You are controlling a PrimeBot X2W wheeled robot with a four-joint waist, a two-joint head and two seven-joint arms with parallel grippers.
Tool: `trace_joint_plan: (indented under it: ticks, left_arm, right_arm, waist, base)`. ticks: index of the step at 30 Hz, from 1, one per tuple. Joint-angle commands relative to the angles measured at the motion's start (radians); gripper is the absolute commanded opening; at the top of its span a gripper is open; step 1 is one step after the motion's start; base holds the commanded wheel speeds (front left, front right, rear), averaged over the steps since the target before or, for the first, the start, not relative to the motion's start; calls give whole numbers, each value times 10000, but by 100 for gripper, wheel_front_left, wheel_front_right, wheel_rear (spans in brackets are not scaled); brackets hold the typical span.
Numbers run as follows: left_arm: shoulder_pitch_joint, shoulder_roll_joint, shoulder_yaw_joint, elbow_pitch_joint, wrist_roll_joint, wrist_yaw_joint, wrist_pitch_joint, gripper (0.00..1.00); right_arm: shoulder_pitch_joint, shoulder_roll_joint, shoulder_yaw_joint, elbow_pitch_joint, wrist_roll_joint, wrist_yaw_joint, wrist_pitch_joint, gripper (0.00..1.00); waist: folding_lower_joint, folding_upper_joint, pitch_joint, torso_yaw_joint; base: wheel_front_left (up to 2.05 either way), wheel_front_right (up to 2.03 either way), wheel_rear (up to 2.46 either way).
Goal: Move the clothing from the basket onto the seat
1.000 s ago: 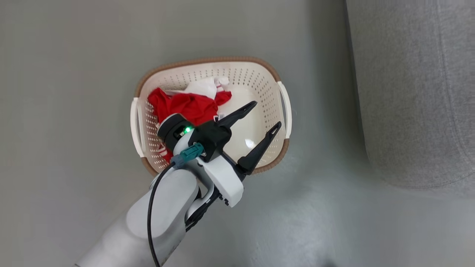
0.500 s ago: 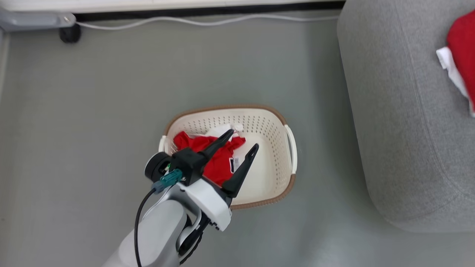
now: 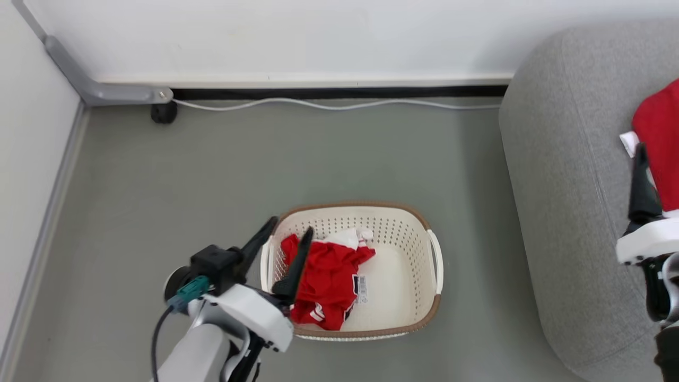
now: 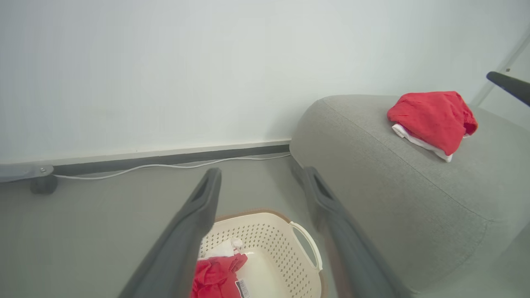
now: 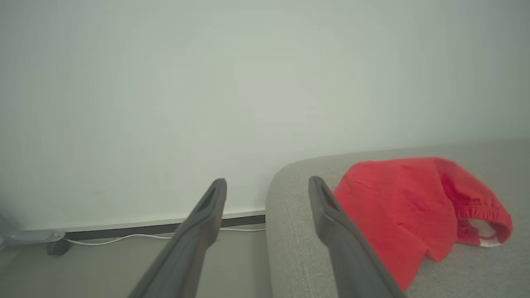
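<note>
The cream perforated basket [image 3: 403, 233] stands on the floor left of the grey seat [image 3: 567, 212]. A crumpled heap of red clothing [image 3: 329, 278] with white trim fills its left half, beside a barcode label [image 3: 362, 289]. My left gripper [image 3: 290, 227] hovers over the basket's left rim, open and empty; its wrist view has the gripper [image 4: 261, 176] above the basket [image 4: 269, 231] and the clothing [image 4: 217, 275]. Another red garment [image 3: 660, 143] lies on the seat. My right gripper [image 5: 267, 183] is open and empty just left of that garment [image 5: 405, 207].
A white wall with a dark baseboard runs behind. A white cable [image 3: 318, 104] lies along it on the floor. A grey metal bracket [image 3: 106, 93] with a black caster [image 3: 163, 112] sits at the back left corner. Grey floor surrounds the basket.
The head camera has tilted up, bringing in the wall and more of the seat. My left gripper has shifted from over the basket's middle to its left rim. The right gripper has come into view.
</note>
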Motion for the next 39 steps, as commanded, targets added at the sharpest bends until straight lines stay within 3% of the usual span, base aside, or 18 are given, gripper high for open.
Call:
trace_joint_plan:
  ticks: [1,12,20,29,39]
  left_arm:
    - [16,137,536,-200,111,-8,-61,100]
    - [1172,58,3090,-427,1007,48,-61,100]
    - [2062,-280,4801,-906,1556,133,-61,100]
    - [2649,-495,5531,-1290,2115,75,-61,100]
    - [3172,-595,5625,-1461,2266,25,-61,100]
  right_arm:
    - [122,-140,349,-311,134,31,-57,100]
    - [878,10,1799,-667,763,31,-57,100]
    - [1717,429,2224,-1292,864,31,-57,100]
    - [2537,777,2515,-1763,624,31,-57,100]
    - [3196,1158,2493,-2068,117,31,-57,100]
  waist:
    - [0,-1,-239,126]
    - [0,-1,-1055,258]
    - [0,-1,-1437,251]
    - [0,-1,-1660,160]
    - [0,-1,-1760,22]
  base:
    - [0,0,0]
    - [0,0,0]
    - [0,0,0]
    - [0,0,0]
    - [0,0,0]
